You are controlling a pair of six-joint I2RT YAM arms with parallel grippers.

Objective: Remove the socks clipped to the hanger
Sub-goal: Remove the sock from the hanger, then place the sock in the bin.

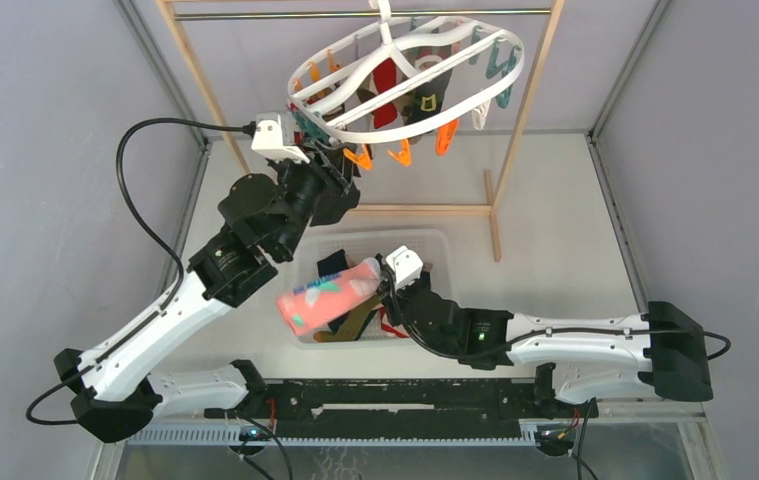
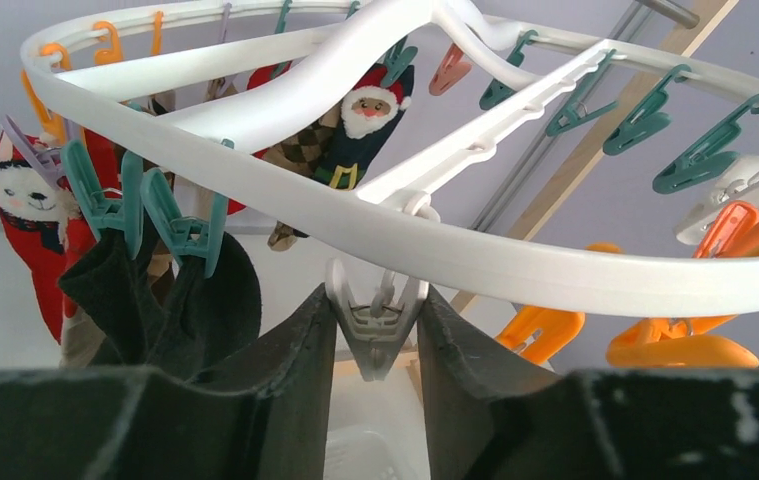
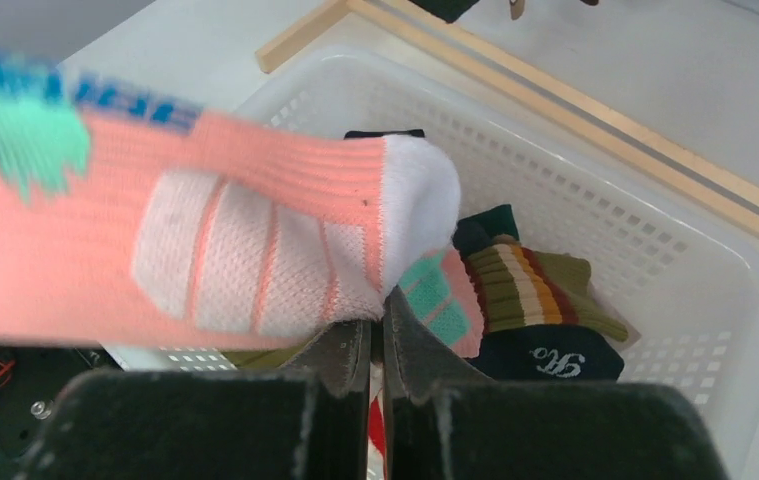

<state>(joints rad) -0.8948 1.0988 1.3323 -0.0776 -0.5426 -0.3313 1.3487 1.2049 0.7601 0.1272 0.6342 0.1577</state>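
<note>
Mid-job, I'd say: the right end effector (image 3: 383, 310) pinches a salmon sock (image 3: 255, 250) above the basket (image 3: 655, 230), due a drop; the left end effector (image 2: 375, 310) flanks a white clip (image 2: 375, 330) on the hanger (image 2: 515, 265), squeezing or not I cannot tell; more socks (image 2: 355, 140) hang clipped, needing release.

Little can be read here. A navy sock (image 3: 545, 362) lying in the basket (image 3: 655, 250) bears a short word in white script, three letters or so. It looks like "Flo", but the first letters are not sure. The pink sock (image 3: 255, 240) carries blue block lettering near its upper edge, too blurred by motion to make out. Nothing else shows writing: no labels, brands or numbers in the top or left wrist views.
</note>
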